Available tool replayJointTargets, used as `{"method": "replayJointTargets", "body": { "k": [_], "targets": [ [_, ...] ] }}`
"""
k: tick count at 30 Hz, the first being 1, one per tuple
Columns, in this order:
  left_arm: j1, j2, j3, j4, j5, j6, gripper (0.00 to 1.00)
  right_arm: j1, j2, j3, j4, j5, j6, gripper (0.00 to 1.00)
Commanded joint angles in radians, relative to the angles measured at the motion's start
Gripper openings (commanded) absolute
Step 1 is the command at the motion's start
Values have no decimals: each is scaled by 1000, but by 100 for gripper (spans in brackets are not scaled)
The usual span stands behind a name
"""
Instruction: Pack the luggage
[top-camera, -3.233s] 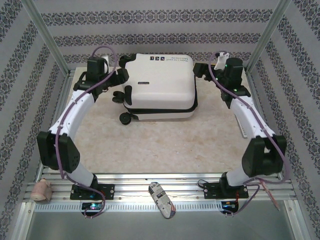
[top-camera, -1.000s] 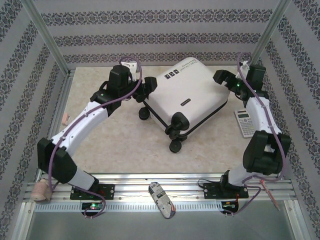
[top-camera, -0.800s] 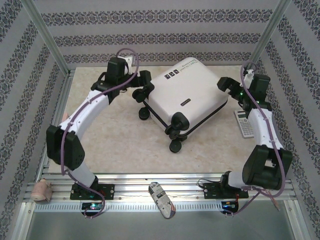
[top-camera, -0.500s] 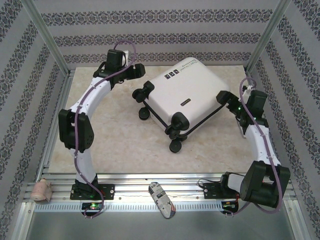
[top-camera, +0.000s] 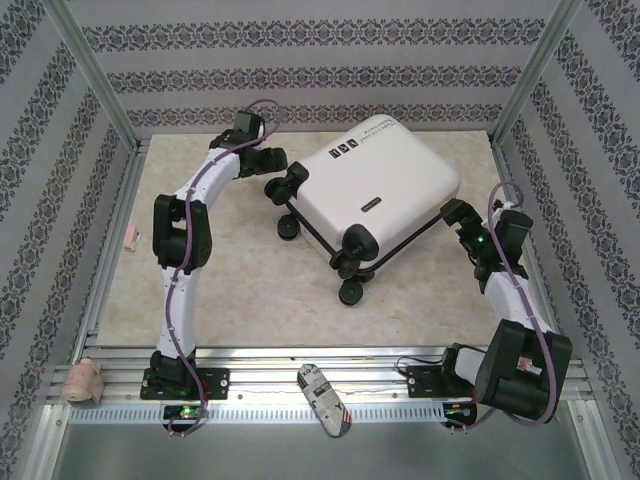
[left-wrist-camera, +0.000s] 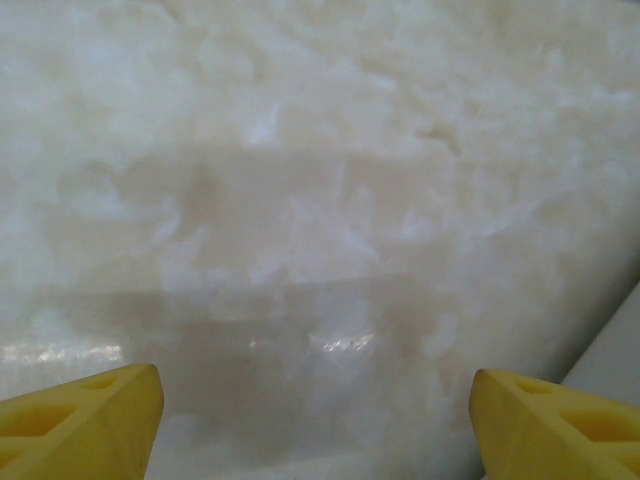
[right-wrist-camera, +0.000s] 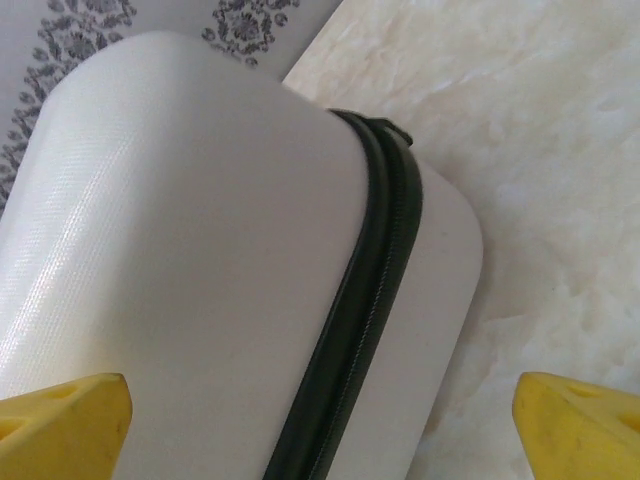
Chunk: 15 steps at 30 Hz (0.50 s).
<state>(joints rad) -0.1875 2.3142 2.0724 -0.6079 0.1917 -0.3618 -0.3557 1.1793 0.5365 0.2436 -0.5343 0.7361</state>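
Note:
The luggage (top-camera: 375, 185), a small white hard-shell case, lies closed and turned at an angle in the middle of the table, its black wheels (top-camera: 350, 292) toward the near left. In the right wrist view its rounded corner (right-wrist-camera: 200, 250) and black zipper band (right-wrist-camera: 375, 290) lie between my spread yellow fingertips. My right gripper (top-camera: 452, 213) (right-wrist-camera: 320, 430) stands open just off the case's right corner. My left gripper (top-camera: 272, 160) (left-wrist-camera: 315, 425) hangs open over bare marble, a little left of the far wheel (top-camera: 290, 185), with nothing between its fingers.
A small pink item (top-camera: 130, 237) lies by the table's left edge. A beige roll (top-camera: 85, 380) and a patterned pouch (top-camera: 325, 400) rest on the near metal rail. Patterned walls and corner posts (top-camera: 95, 75) close in the table.
The luggage was swung from square at the back to its angled lie. Over the last second the left gripper moved off the far wheel and came down beside it; the right gripper slid nearer along the case's right side.

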Motion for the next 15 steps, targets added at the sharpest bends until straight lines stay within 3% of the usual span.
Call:
{"method": "replayJointTargets", "body": {
  "k": [1,15],
  "targets": [
    [8,-12,4,-16,43,-1,80,-31,50,-30,187,-70,99,98],
    [1,-73,-244,237,257,-116,76,-31,352,21,578,-213,293,98]
  ]
}}
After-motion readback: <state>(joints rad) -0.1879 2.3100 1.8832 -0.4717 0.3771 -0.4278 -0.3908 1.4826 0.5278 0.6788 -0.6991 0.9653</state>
